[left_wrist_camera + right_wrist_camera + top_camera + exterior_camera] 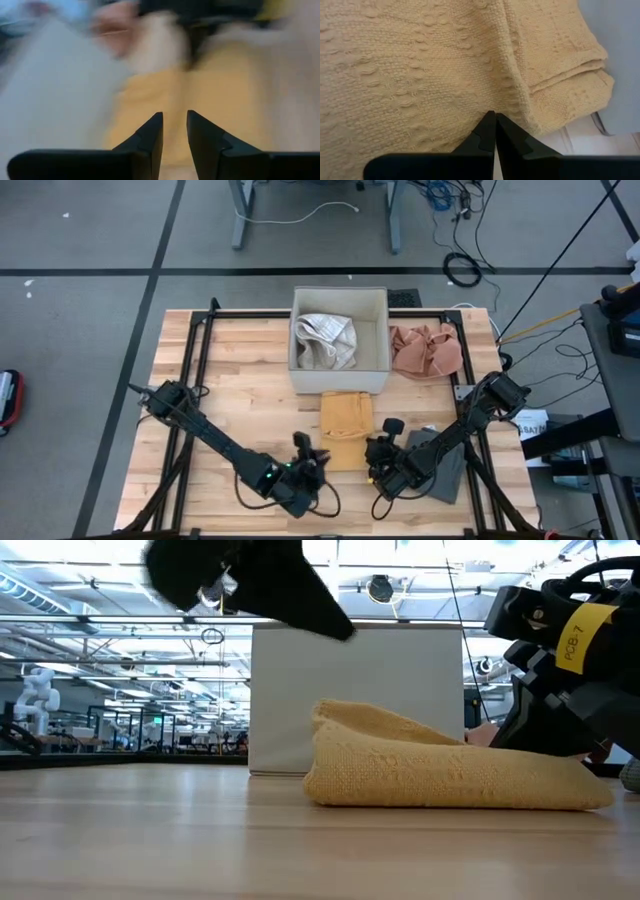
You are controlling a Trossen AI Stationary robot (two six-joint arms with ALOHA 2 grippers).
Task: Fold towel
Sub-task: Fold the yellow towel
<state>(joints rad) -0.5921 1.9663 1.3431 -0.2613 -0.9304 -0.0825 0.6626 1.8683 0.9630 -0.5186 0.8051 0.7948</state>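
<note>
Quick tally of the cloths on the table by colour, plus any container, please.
Yellow towel, folded, in front of the box: 1
White cloth, inside the box: 1
Pink cloth, right of the box: 1
Grey cloth, under the right arm: 1
White box: 1
Total: 5

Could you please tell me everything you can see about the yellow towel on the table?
The yellow towel is a mustard, coarsely woven cloth, already folded into a thick rectangle with stacked layers showing at one edge. It lies flat on the wooden table, just in front of the white box. The right gripper is shut with its tips against the weave; the left gripper, slightly parted, is not touching it.
</note>
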